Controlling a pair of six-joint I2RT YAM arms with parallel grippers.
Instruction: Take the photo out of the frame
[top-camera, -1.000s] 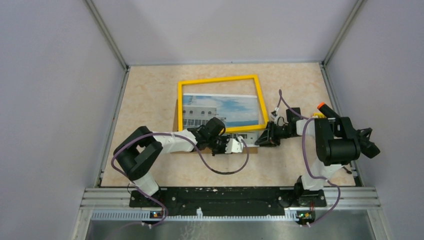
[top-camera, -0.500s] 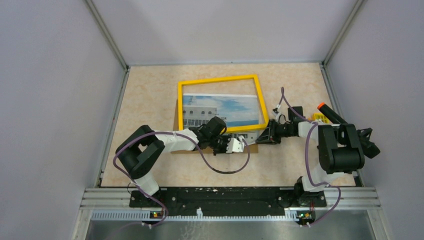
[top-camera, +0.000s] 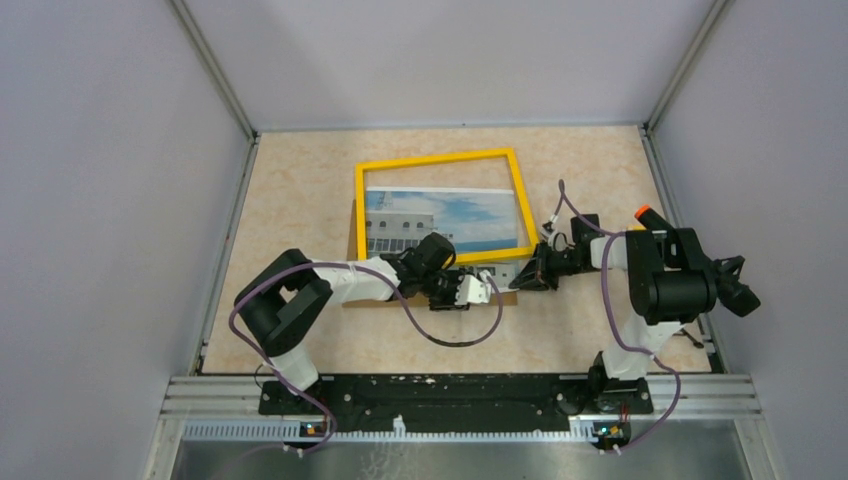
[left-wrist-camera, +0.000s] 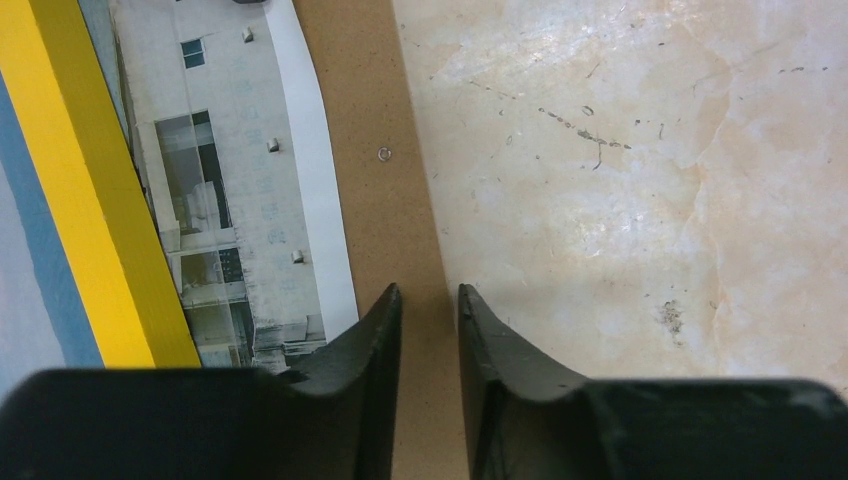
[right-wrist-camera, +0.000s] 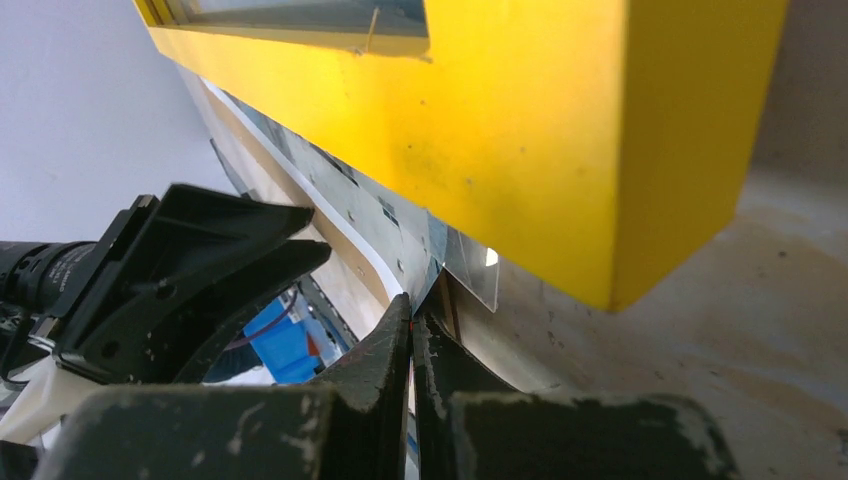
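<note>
The frame (top-camera: 438, 159), with its yellow border, lies in the middle of the table. The photo (top-camera: 440, 220) shows through it, and its near edge sticks out past the frame's near rail over the brown back panel (top-camera: 354, 238). My right gripper (top-camera: 518, 283) is at the frame's near right corner. In the right wrist view it (right-wrist-camera: 411, 320) is shut on the photo's (right-wrist-camera: 340, 215) corner under the raised frame (right-wrist-camera: 520, 130). My left gripper (left-wrist-camera: 428, 300) is narrowly open and points down over the back panel's (left-wrist-camera: 370, 150) near edge, beside the photo (left-wrist-camera: 230, 180).
An orange-tipped tool (top-camera: 643, 213) lies by the right arm near the right wall. Grey walls enclose the table on three sides. A clear sheet corner (right-wrist-camera: 470, 265) pokes out under the frame. Purple cables loop beside both arms.
My left gripper has shifted slightly right along the panel edge. My right arm's elbow has moved while its gripper stays at the frame's near right corner. Frame and photo have hardly moved.
</note>
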